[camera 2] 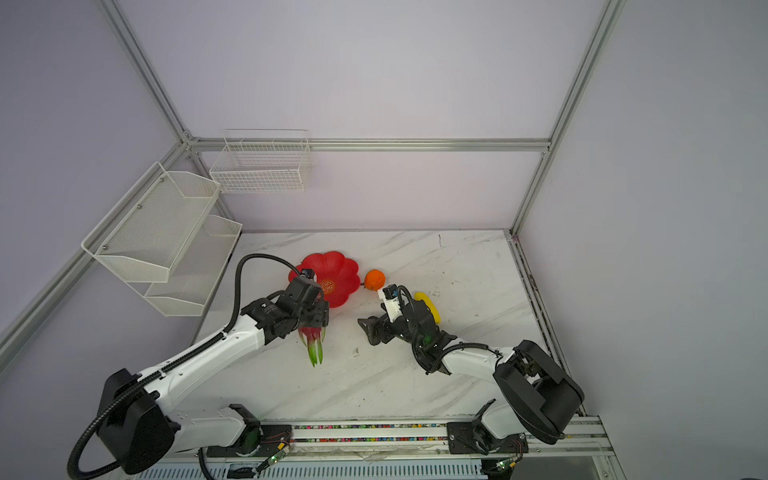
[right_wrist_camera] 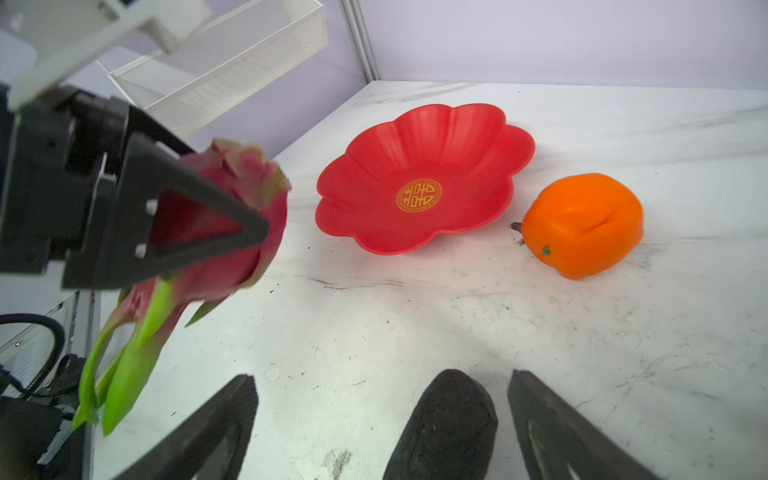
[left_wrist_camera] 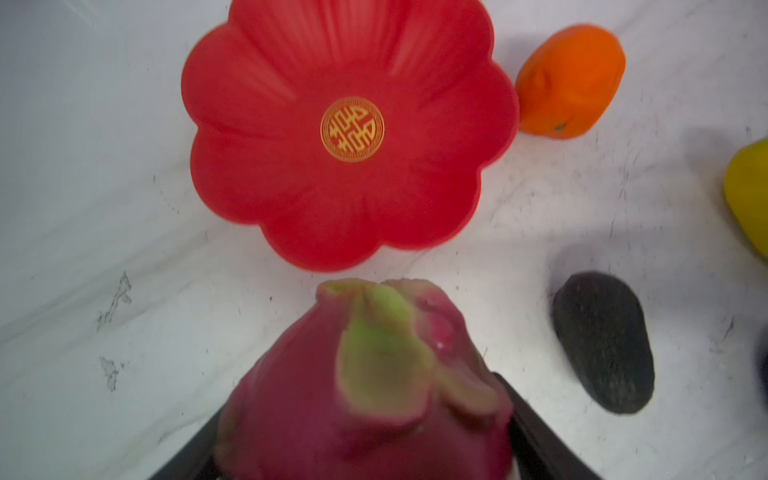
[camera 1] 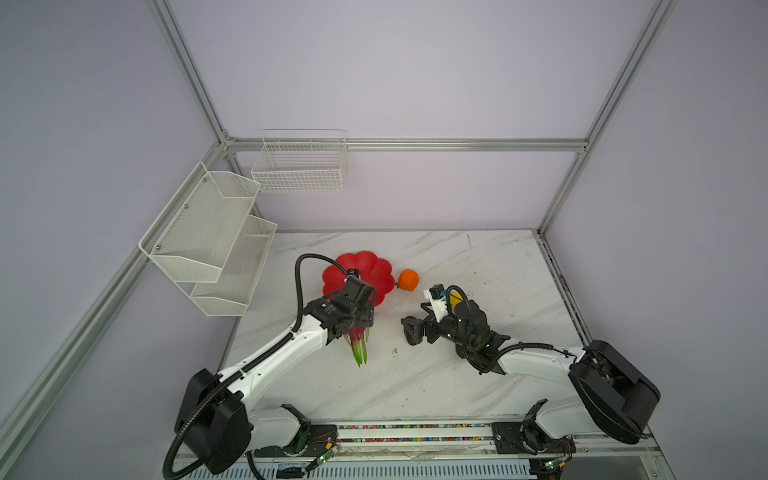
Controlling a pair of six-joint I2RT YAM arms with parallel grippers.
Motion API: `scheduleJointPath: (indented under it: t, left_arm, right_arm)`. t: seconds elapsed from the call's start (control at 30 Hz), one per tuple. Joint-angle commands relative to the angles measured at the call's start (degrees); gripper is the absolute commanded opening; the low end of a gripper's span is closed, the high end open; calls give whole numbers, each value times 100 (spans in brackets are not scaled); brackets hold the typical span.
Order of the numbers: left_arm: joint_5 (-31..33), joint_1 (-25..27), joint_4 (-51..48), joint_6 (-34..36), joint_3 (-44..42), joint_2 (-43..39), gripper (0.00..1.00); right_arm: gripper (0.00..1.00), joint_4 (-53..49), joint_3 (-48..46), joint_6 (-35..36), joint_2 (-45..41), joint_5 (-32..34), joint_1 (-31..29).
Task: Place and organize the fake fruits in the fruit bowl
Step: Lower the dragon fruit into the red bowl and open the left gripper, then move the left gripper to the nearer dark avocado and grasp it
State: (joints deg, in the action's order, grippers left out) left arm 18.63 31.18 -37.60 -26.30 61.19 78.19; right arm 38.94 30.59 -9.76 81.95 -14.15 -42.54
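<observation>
While you look at both top views, note the left gripper (left_wrist_camera: 359,397) just left of the frame's centre. Its black fingers (right_wrist_camera: 187,224) clamp the dragon fruit (camera 1: 358,347) from both sides, one finger pressed flat along the magenta skin. The fruit's green tips point toward the lower edge of the frame and its blunt end faces the fruit bowl (camera 1: 374,259). The fruit is clear of the table (camera 1: 457,374).

You will find the bowl directly above that gripper in the frame, its lower petals partly hidden behind the wrist. Its gold centre mark (camera 2: 327,286) shows uncovered.

Just right of the bowl's rim sits the orange (camera 1: 408,279), close beside it; the right wrist view shows a narrow gap between them. Lower and further right, the yellow mango (camera 2: 428,305) lies half hidden behind the right arm.

Your right gripper (right_wrist_camera: 382,380) is right of centre, jaws spread wide. A dark bumpy oval (right_wrist_camera: 449,424) lies on the table between its fingers, nearer one than the other, with marble showing on each side of it. Every fruit you can see is outside the bowl.
</observation>
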Motion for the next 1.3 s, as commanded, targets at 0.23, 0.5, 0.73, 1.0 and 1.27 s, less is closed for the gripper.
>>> scheduleJointPath:
  t: [0.23, 0.5, 0.73, 1.0, 1.27]
  left_arm:
    - [-305, -1110, 298, 1039, 2800, 2412, 67]
    - [-531, -1439, 306, 1087, 3429, 3378, 67]
    - [-689, -1466, 306, 1043, 3551, 3732, 74]
    - [-760, -1466, 314, 1107, 3637, 3725, 89]
    - [-828, -1443, 345, 1224, 3574, 3281, 100]
  right_arm:
    - [97, 545, -174, -17, -92, 255, 1]
    - [97, 511, -138, -17, -48, 255, 1]
    - [97, 444, -119, -25, -61, 310, 5]
    - [97, 396, -141, -31, -145, 490, 18]
    - [97, 413, -241, -110, -294, 626, 105]
